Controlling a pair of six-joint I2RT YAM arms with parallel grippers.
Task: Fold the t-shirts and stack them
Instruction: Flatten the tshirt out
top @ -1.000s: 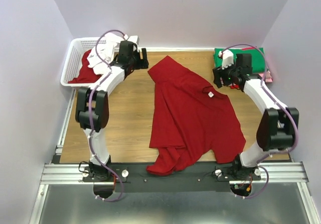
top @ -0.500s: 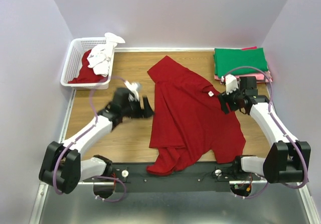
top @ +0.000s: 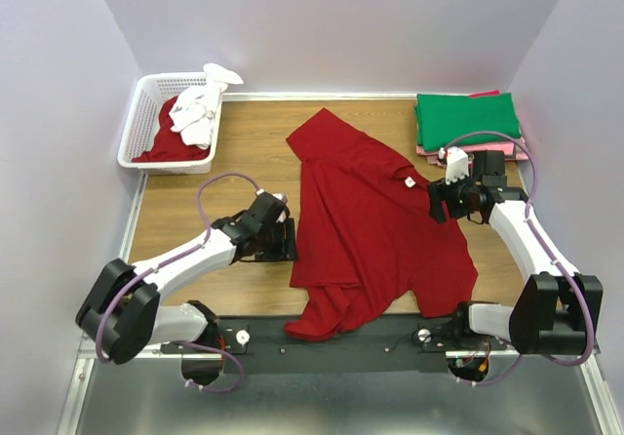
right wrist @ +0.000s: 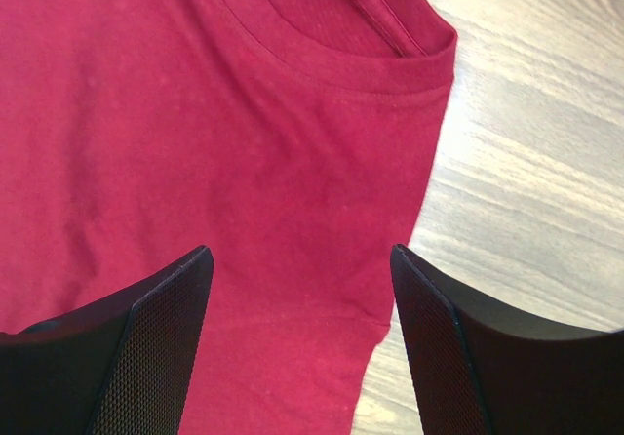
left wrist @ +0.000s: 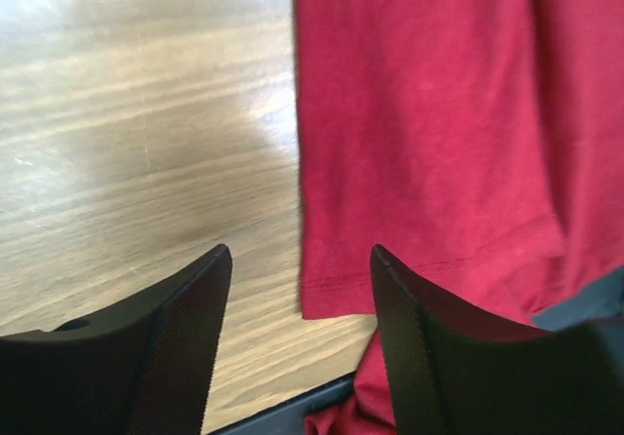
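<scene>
Dark red soft cloth t-shirt lies spread out, not yet folded, in the middle of the brown wooden table. The left gripper and right gripper are over its sides, fingers apart and holding nothing. At the far right, one folded green t-shirt sits on one pink t-shirt. One red t-shirt and one white t-shirt wait in the one white plastic basket.

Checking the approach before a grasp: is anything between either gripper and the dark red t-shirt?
Nothing visible stands between them. The left gripper is open above a hemmed corner of the dark red t-shirt, and the right gripper is open above its shoulder near the collar.
</scene>
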